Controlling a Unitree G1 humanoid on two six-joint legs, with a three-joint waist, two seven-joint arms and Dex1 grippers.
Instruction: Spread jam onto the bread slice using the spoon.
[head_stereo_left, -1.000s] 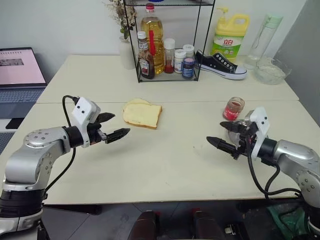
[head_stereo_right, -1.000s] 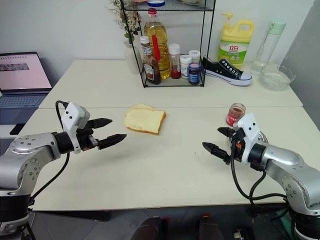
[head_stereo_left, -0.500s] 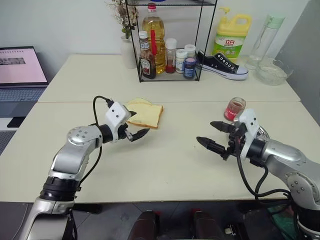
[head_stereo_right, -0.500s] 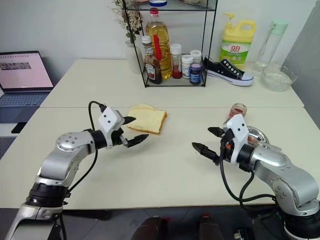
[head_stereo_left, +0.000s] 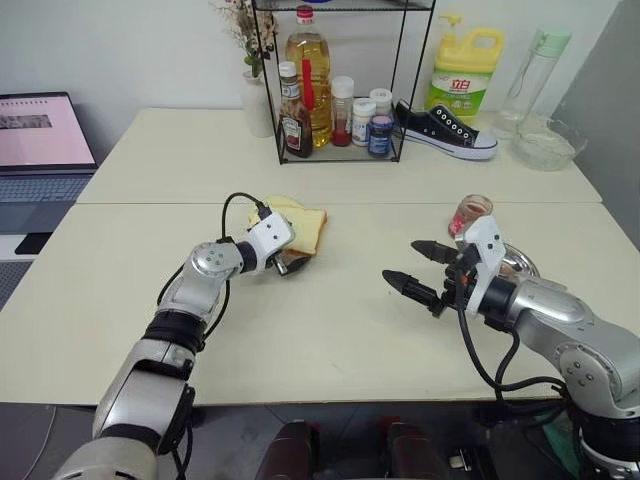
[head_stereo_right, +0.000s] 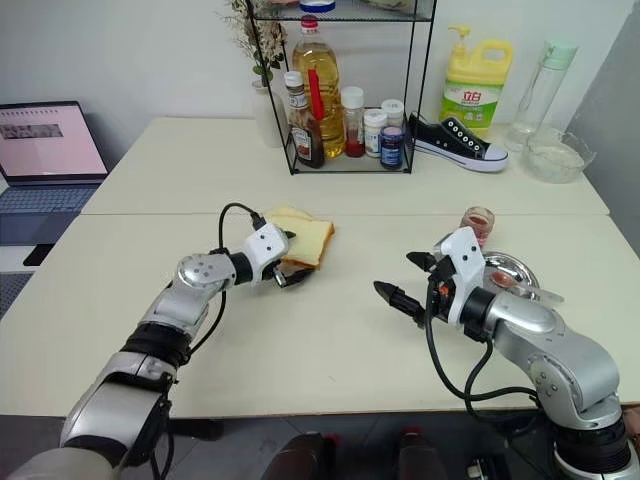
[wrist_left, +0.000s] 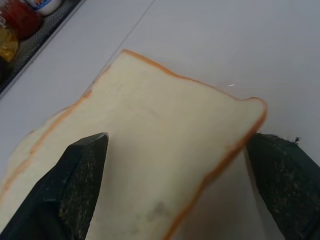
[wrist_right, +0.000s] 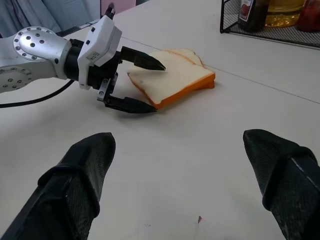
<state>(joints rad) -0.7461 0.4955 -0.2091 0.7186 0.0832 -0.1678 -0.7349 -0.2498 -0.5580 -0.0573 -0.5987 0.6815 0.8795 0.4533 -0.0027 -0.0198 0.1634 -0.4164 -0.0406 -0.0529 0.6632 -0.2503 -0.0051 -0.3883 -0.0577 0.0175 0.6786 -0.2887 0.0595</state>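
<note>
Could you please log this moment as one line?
left gripper: jaws open, straddling bread edge | right gripper: open, empty | jam: untouched

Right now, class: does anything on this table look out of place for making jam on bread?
Yes: a black sneaker sits on the table beside the wire rack of condiment bottles, next to a yellow detergent bottle. Neither belongs near food. The bread slice itself lies flat and whole.

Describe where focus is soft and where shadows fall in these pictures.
Left wrist view: the black left pincer fingers look soft, the pale-yellow squarish bread slice sharper. Right wrist view: the slice casts a faint shadow on the cream table.
</note>
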